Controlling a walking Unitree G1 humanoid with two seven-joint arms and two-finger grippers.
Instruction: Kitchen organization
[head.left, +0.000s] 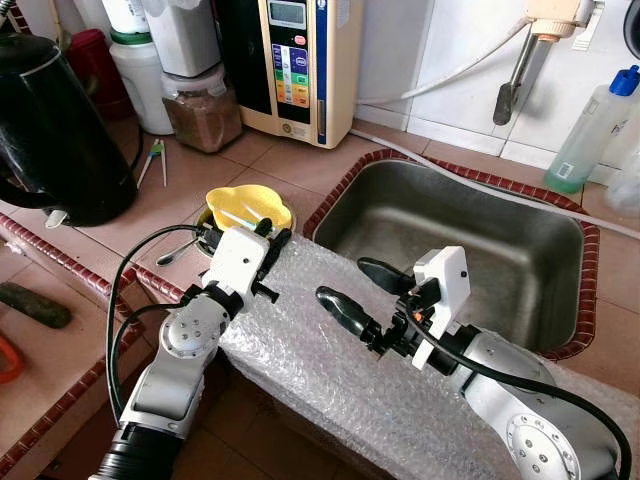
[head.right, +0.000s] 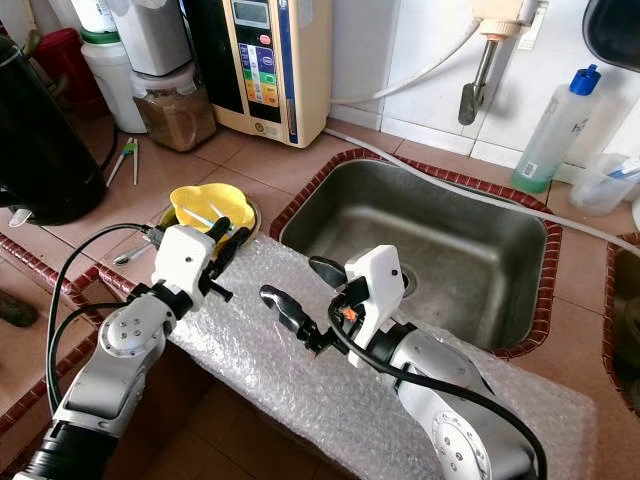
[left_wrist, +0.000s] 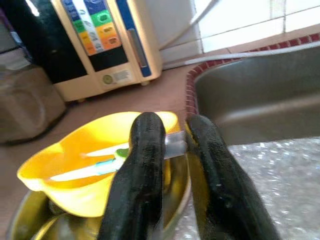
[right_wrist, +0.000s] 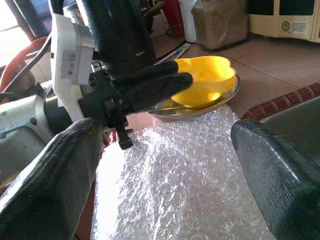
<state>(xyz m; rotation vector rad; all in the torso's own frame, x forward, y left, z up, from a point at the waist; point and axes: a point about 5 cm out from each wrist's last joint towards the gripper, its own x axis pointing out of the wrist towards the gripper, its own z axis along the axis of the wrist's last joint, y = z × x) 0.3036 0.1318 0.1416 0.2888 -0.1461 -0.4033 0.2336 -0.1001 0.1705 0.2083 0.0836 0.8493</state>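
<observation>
The yellow bowl (head.left: 248, 206) sat in a metal dish (left_wrist: 180, 185) beside the sink (head.left: 460, 240), right at the left gripper (left_wrist: 172, 145), whose fingers pinched a thin utensil handle. The right gripper (head.left: 358, 285), fingers wide apart, was farther off

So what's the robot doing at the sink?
It is tidying a kitchen counter. Its left gripper reaches to the yellow plastic bowl in a round metal dish beside the steel sink, its black fingers nearly shut around a thin utensil handle. Its right gripper hovers open over the bubble wrap sheet.
</observation>
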